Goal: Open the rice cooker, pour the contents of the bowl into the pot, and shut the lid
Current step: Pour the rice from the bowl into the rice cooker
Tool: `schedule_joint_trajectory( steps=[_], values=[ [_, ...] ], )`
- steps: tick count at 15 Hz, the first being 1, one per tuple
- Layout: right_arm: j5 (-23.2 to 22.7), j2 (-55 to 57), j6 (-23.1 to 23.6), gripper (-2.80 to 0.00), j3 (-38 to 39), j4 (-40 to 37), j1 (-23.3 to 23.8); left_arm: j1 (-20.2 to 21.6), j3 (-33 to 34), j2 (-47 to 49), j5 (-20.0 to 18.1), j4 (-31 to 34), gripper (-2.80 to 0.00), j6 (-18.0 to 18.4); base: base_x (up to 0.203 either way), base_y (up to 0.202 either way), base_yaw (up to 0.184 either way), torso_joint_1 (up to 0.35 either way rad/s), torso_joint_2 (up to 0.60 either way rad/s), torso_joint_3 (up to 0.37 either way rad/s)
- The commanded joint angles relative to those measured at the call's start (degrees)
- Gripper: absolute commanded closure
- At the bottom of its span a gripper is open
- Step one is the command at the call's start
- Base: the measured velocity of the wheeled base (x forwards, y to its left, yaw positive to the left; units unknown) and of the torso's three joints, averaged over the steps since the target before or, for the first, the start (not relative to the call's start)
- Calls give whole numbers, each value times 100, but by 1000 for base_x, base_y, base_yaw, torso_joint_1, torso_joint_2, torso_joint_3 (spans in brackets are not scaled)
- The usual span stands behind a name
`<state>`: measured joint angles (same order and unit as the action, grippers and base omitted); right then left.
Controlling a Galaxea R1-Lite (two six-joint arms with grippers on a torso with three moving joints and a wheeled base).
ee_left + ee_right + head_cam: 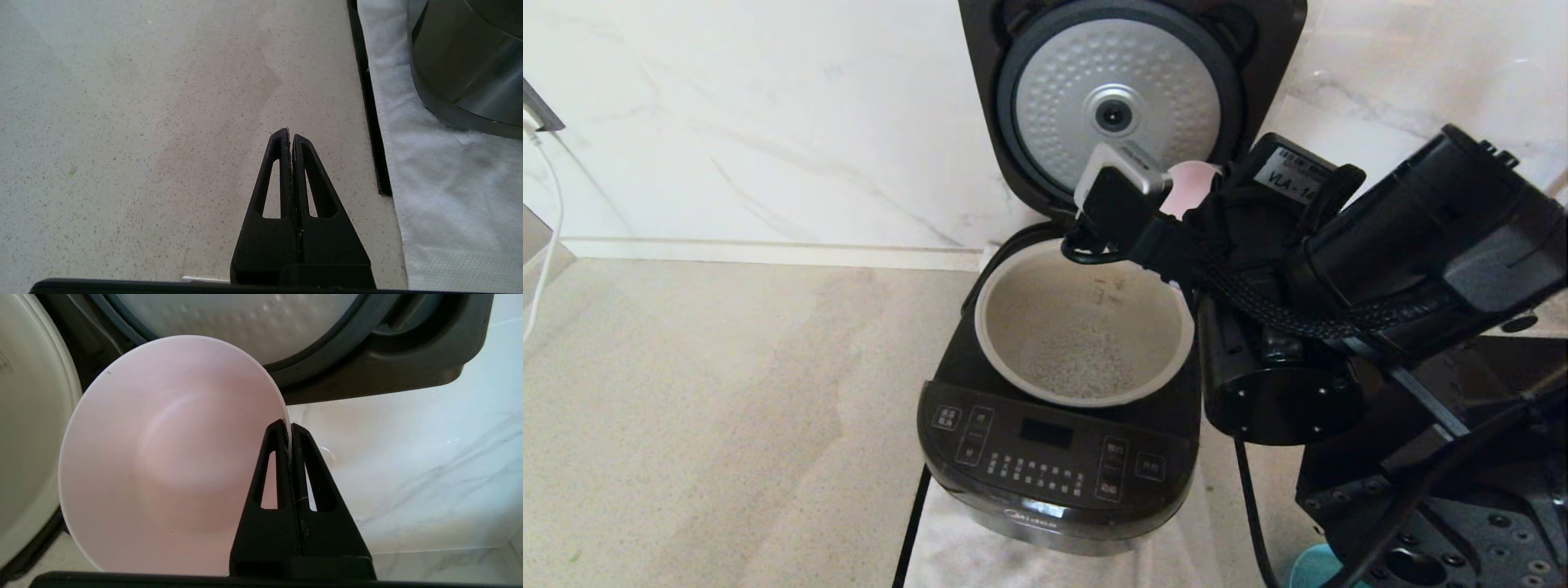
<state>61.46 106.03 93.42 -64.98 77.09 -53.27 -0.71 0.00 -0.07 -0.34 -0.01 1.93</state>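
At the centre of your head view you see the glossy black rounded-square rice cooker [1054, 457], its front buttons labelled in white. Inside it, the round pale grey-beige pot [1085, 322] holds whitish grains. At top centre, the black hinged lid [1131, 90] shows a silver dimpled disc. Your right wrist view is filled at centre left by a plain pale pink bowl [171, 457]. The speckled beige countertop [727, 425] spans the lower left.

Bright, even, diffuse daylight throughout. Glare washed out the marble wall [768, 122] toward 11 o'clock. Soft shadow band across the counter [163, 143]. Slightly soft close-up focus on the bowl [171, 457].
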Motion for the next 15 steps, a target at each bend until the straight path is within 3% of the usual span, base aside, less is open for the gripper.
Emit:
schedule_joint_trajectory(
  steps=[1, 15],
  values=[
    [41, -74, 154, 0, 41, 43, 1, 0, 9, 7, -1, 1, 0, 1, 0, 0, 0, 0, 0, 0],
    [624, -1035, 449, 0, 1372, 75, 13, 0, 9, 7, -1, -2, 0, 1, 0, 0, 0, 0, 0, 0]
  ],
)
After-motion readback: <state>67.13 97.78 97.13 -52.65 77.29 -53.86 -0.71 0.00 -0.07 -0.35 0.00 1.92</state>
